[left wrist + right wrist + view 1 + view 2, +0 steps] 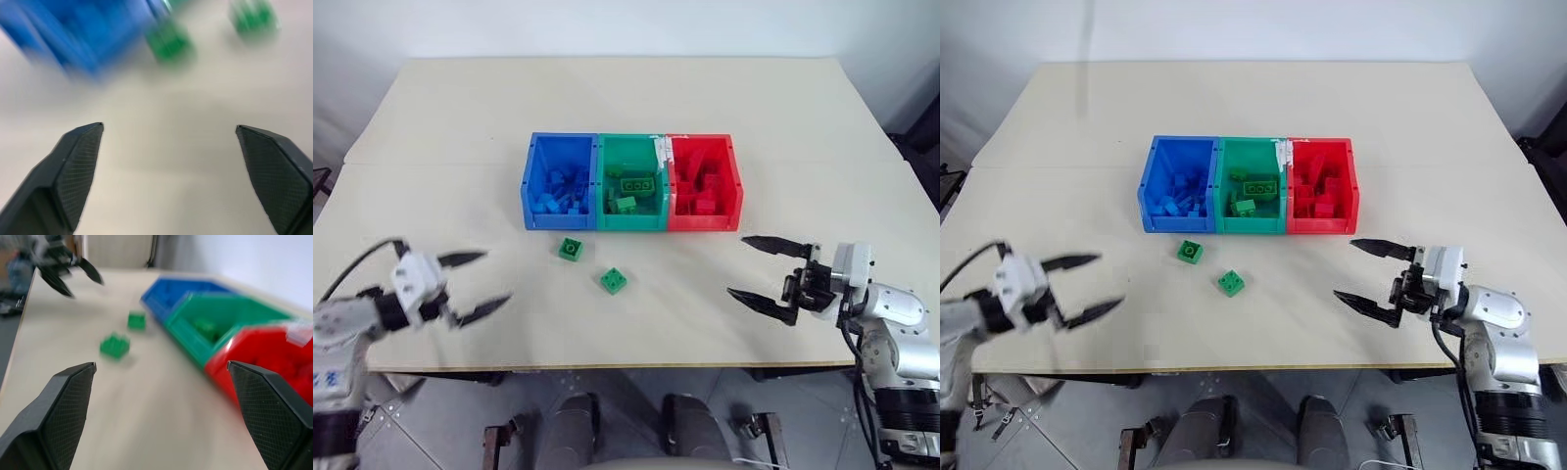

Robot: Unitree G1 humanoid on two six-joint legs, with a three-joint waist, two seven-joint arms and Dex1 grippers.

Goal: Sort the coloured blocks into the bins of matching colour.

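The left gripper (pixel 478 286) and right gripper (pixel 760 273) are both hovering spread and empty over the near table (pixel 460 108) edge. Between them two green blocks (pixel 571 249) (pixel 614 281) are lying just near of the blue bin (pixel 536 211), green bin (pixel 628 221), and red bin (pixel 732 201).

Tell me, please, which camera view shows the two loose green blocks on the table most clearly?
The left eye view: both green blocks are sharp, one studs up and one upside down, on the table before the bins. The right eye view matches. Both wrist views blur them.
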